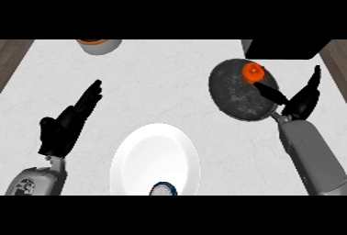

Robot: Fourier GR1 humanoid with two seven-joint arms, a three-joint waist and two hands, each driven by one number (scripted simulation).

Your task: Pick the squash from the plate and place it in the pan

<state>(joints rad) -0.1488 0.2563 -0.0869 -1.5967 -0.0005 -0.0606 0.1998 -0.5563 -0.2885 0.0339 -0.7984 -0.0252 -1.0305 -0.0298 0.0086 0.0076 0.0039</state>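
You see the squash [253,72] in the pan [234,98], at its far rim, right of the white plate [154,151]. Your right hand [298,102] is spread beside it, one finger over the pan; contact is unclear. Your left hand [64,126], straight-fingered, rests at left. A bowl [99,45] is cut off far left.

Orange squash [253,72] in a dark grey speckled pan [238,94] — white plate [154,156], pale marbled worktop [169,82], black hands.
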